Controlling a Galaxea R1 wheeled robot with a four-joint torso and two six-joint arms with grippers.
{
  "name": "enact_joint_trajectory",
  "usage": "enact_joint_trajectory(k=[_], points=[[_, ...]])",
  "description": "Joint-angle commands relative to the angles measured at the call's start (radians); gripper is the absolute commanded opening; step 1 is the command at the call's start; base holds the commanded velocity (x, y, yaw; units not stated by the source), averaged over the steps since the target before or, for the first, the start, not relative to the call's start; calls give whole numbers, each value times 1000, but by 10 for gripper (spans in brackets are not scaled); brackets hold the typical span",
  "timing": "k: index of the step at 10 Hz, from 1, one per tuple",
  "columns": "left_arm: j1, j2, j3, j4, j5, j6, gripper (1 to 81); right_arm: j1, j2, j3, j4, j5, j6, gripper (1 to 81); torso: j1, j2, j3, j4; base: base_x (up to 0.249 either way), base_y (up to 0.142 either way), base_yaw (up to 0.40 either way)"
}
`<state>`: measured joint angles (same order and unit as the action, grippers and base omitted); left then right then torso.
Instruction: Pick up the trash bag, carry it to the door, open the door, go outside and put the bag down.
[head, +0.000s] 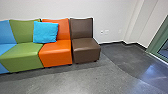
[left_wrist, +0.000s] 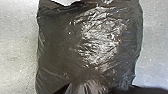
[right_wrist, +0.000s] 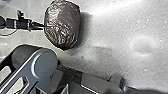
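One big dark trash bag (left_wrist: 60, 47) is in the left gripper (right_wrist: 43, 26). The tips look closed on a bunched bit at the bag's side, and the fat part puffs out past them. From the right wrist, the bag looks longer across the gripper than straight out from it. A soft shadow on the floor (right_wrist: 112, 32) is just beside the bag, so I think it hangs a little above the ground, but I can't be sure. The left arm is the near one, since it has the bag. The right arm (right_wrist: 45, 62) is apart from the bag, and I can't tell if the right gripper is open or closed.

The green frame (head: 160, 37) is on the robot's right, past the brown seat (head: 86, 47). It may be the door, so the bag would have to go that way. I think the bag has been picked up, and the door and the outside part are left to do. It looks thin and floppy, so it could swing and bump the seats or rip where it is pinched.
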<state>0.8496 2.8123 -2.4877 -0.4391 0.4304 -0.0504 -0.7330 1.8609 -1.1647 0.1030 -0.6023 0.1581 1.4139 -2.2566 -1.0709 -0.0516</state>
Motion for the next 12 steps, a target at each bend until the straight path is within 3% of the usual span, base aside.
enact_joint_trajectory(k=[1,2,4,5,6,7,8,9,12], points=[[-148,-10,3,-32,76,0,811,92,-47,19,29,-57,1,811,63,-97,-91,1,0,0,0],[-164,-8,3,-30,76,-2,811,95,-47,19,29,-57,1,811,85,-133,-31,-3,0,0,0],[-194,-8,-2,-29,93,-2,811,102,-46,22,29,-60,3,811,121,-188,-69,-4,0,0,0],[-200,-8,-4,-30,93,-2,811,102,-43,21,29,-60,6,811,74,-118,-78,-4,0,0,0],[-192,-8,-4,-27,93,0,811,102,-36,21,27,-60,15,811,96,-152,-82,-4,0,0,0],[-175,-5,-4,-26,91,0,811,102,-33,21,27,-59,15,811,110,-179,-171,-27,0,0,0],[-157,-2,-4,-24,82,0,811,102,-27,19,29,-59,17,811,113,-187,-182,-26,0,0,0],[-149,4,-5,-23,79,1,811,109,-21,17,29,-60,18,811,117,-197,-200,-9,0,0,0],[-143,41,-63,-21,76,1,811,134,-18,25,27,-89,38,811,121,-201,-297,-10,0,0,0]])
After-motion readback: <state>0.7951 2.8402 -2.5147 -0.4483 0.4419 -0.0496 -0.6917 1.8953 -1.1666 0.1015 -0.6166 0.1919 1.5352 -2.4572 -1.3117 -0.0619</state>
